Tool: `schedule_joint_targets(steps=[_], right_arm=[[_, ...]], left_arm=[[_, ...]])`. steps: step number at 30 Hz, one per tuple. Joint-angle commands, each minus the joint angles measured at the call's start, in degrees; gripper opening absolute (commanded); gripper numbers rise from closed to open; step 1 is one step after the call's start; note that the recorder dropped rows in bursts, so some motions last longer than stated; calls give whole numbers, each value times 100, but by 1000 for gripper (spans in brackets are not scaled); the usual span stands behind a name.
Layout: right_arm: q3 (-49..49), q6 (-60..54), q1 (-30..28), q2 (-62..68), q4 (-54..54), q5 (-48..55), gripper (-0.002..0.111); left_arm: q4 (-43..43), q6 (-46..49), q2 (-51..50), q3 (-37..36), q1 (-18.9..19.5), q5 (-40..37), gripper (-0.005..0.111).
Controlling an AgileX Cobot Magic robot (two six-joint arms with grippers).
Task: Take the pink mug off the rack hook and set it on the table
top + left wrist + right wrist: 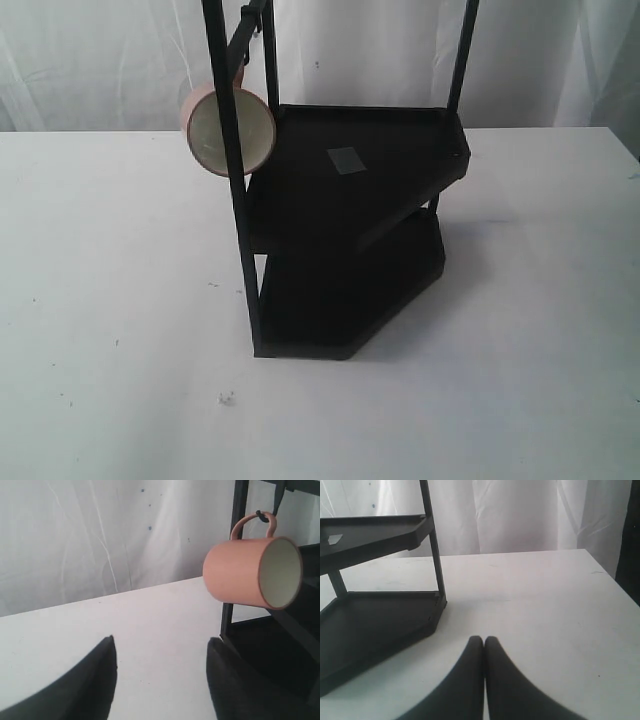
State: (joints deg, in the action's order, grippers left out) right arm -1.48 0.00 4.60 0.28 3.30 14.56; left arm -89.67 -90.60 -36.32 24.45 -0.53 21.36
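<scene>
A white curtain (100, 60) backs the broad white table (110, 330), lightly specked. The two-shelf black rack (350, 270) stands on it. The pink mug (240, 572) hangs by its handle on the rack hook (260, 514), above the tabletop. The left gripper (162, 680) is spread wide and empty; the right gripper (484, 680) is pressed together, empty.

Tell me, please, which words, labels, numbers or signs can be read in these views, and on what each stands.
None can be read.
The pink mug is plain.
The pale patch on the rack's upper shelf shows no legible marks; it may be blank or too small to tell.
</scene>
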Motion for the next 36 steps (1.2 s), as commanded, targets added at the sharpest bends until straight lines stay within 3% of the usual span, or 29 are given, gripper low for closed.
schedule_joint_targets(steps=[1,10,17,20,23,25,33,35,36], right_arm=[[36,0,-2,-28,-31,-88,0],[36,114,-2,-28,-29,-88,0],[36,132,-2,-28,-29,-88,0],[36,132,-2,-28,-29,-88,0],[36,132,-2,-28,-29,-88,0],[36,132,-2,-28,-29,-88,0],[36,132,-2,-28,-29,-88,0],[36,132,-2,-28,-29,-88,0],[36,132,-2,-28,-29,-88,0]], left_arm=[[-59,70,5,33,-14,120,58],[-71,70,5,33,-14,285,58],[-74,8,5,33,-14,942,58],[-987,-1152,29,75,-25,1008,58],[-1028,-2645,56,130,-25,1000,58],[-1028,-3055,136,153,-49,1040,58],[-1028,-3055,264,220,-83,974,58],[-735,-3031,264,227,-83,885,58],[-50,-2455,264,227,-83,885,58]])
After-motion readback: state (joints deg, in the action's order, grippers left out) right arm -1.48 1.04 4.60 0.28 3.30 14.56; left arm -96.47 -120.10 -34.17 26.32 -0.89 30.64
